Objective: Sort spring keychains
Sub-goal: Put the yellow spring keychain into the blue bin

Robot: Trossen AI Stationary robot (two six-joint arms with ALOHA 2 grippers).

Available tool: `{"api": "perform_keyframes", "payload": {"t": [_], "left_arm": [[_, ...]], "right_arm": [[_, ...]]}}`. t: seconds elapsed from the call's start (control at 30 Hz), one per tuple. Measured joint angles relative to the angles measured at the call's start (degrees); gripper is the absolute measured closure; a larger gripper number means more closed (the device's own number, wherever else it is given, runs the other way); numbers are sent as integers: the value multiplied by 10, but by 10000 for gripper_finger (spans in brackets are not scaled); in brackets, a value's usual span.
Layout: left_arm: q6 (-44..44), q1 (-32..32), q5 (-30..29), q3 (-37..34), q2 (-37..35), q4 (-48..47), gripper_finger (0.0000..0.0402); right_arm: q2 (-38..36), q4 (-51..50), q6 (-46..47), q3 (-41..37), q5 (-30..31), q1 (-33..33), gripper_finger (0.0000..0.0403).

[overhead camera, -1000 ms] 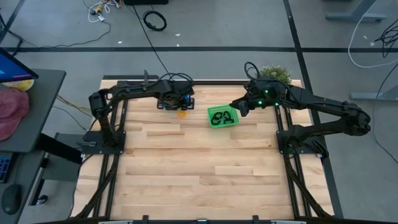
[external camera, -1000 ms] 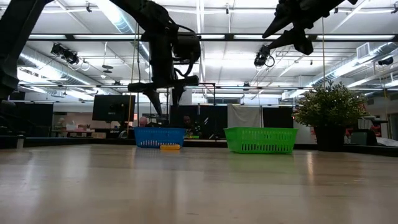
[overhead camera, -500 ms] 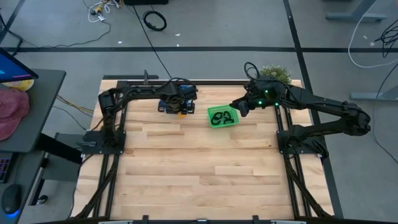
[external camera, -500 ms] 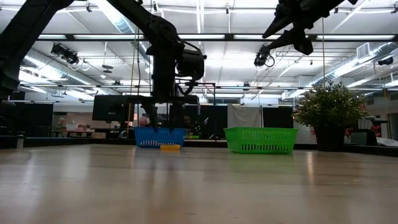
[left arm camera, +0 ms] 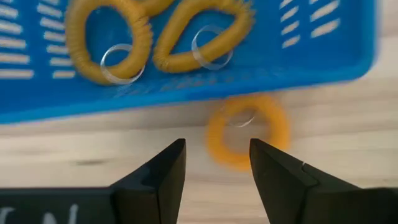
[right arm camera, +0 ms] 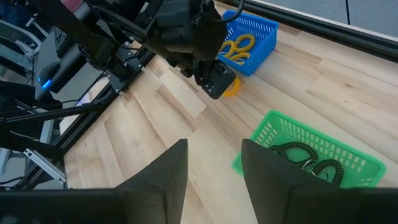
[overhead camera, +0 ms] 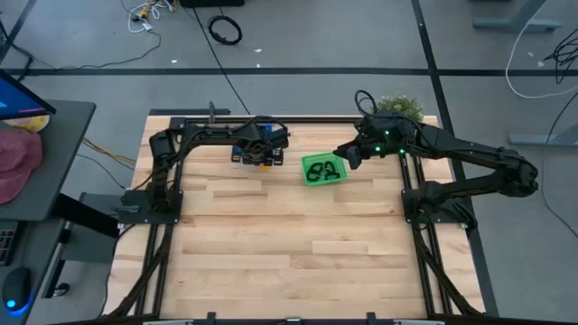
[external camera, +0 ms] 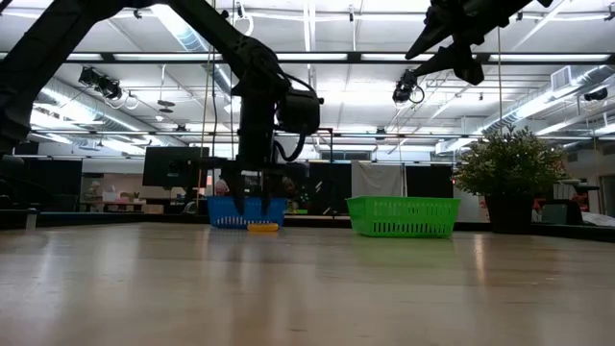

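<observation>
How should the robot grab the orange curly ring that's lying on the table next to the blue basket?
Probably from straight above, pinching one side of the orange ring: one finger in its open middle, one outside. It lies flat on the table, so there is nothing to grab from the side. The open left gripper hangs just over it, beside the blue basket.

Left hand (left arm camera: 214,165) — lower, over orange keychain (left arm camera: 247,130)

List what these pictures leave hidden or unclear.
- Blue basket, high view: mostly covered by the left gripper, so its contents cannot be counted.
- Blue basket, left wrist view: edges cut off; only two yellow keychains and part of a third show.
- Green basket, low view: wall hides contents.
</observation>
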Motion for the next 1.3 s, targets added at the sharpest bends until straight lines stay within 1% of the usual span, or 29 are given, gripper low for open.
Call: {"api": "perform_keyframes", "payload": {"t": [0.27, 0.37, 0.53, 0.67, 0.8, 0.9, 1.0, 1.13, 1.3], "left_arm": [[-11, 0, -34, 0, 2, 5, 220], [-13, -2, -34, 0, 2, 4, 220], [-57, -17, -55, 0, 2, 4, 220], [-69, -23, -58, 0, 2, 7, 220], [-50, -23, -51, -5, 2, 12, 220], [-60, -22, -25, -30, 2, 24, 220], [-71, -22, -11, -62, 0, 71, 220], [-91, -22, -13, -78, -2, 83, 220], [-87, -22, -12, -79, -2, 100, 220]], "right_arm": [[0, 5, 2, 0, 0, 0, 253], [0, 7, 2, 0, 0, 0, 253], [3, 16, 2, 0, 0, 0, 253], [5, 23, 5, 0, 0, 0, 253], [7, 27, 9, 0, 0, 0, 253], [9, 28, 10, 0, 0, 0, 253], [11, 29, 10, 0, 0, 0, 253], [12, 30, 10, 0, 0, 0, 253], [12, 30, 8, 0, 0, 0, 253]]}}
